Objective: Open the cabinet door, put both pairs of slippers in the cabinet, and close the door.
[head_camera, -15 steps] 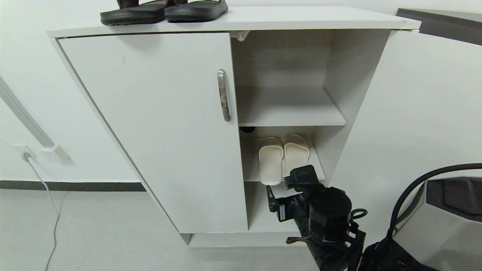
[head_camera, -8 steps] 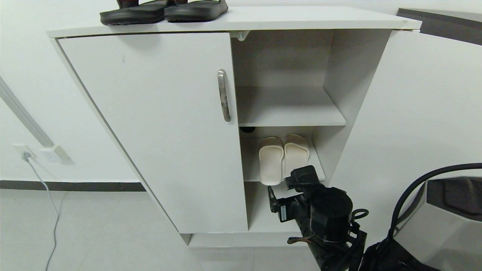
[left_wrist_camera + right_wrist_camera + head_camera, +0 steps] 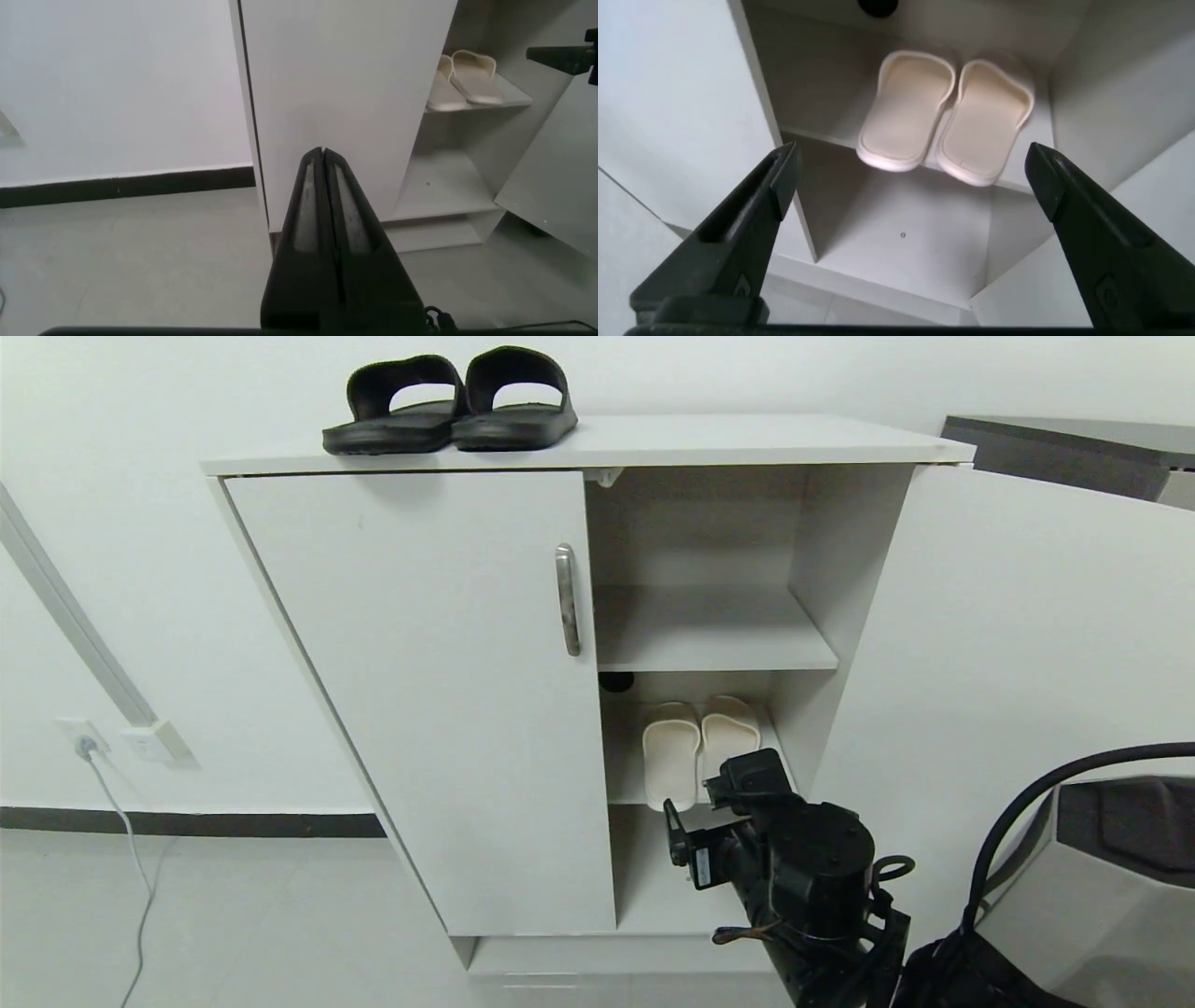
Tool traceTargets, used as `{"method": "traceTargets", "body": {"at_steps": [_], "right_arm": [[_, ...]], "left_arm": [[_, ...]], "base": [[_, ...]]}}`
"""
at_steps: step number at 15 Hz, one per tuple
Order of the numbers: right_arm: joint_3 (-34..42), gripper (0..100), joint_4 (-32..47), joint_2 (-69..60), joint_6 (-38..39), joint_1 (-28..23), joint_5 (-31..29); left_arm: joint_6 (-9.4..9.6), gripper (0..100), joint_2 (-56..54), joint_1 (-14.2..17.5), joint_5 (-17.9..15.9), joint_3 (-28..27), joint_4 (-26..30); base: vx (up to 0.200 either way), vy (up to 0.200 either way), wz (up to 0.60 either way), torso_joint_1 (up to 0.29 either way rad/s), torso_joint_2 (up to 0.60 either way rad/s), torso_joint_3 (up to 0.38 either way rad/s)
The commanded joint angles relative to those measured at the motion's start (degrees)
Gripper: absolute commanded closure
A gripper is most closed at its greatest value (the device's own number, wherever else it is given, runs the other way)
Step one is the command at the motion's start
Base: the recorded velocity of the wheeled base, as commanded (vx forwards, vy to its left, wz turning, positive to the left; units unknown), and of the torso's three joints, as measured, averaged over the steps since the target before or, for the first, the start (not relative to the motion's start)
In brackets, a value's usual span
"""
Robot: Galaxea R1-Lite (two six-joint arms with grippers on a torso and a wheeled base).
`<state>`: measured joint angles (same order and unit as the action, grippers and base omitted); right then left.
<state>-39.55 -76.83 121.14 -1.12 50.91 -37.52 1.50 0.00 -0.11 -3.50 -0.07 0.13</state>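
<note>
Cabinet [image 3: 747,429] w/ right door [image 3: 1008,663] swung open. Cream slippers [image 3: 700,742] sat at the middle shelf's [image 3: 624,761] front edge. Black slippers [image 3: 453,406] sat on the cabinet top's left half (not yet stowed). Right gripper [image 3: 910,159] gaped wide, empty; left gripper [image 3: 323,154] pinched together, empty. Door closing remained

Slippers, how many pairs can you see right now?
2 pairs. The black slippers sit on top of the cabinet; the white slippers lie on its lower shelf in the open side. The shut door may hide more.
</note>
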Motion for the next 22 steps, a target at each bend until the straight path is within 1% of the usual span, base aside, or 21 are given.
{"method": "traceTargets", "body": {"at_steps": [1, 12, 22], "right_arm": [[0.08, 0, -0.08, 0.68, -0.02, -0.02, -0.01], [-0.09, 0, -0.61, 0.94, 0.07, -0.02, 0.08], [-0.09, 0, -0.78, 1.29, 0.07, -0.20, 0.08]], "left_arm": [[-0.01, 100, 0.09, 0.02, -0.02, -0.01, 0.04], [-0.18, 100, 0.09, 0.02, 0.07, -0.01, 0.04], [-0.18, 100, 0.09, 0.02, 0.07, 0.07, -0.05]], "base": [[0.000, 0.000, 0.00, 0.002, 0.01, 0.105], [0.000, 0.000, 0.00, 0.001, 0.00, 0.005], [0.000, 0.200, 0.00, 0.005, 0.00, 0.003]]}}
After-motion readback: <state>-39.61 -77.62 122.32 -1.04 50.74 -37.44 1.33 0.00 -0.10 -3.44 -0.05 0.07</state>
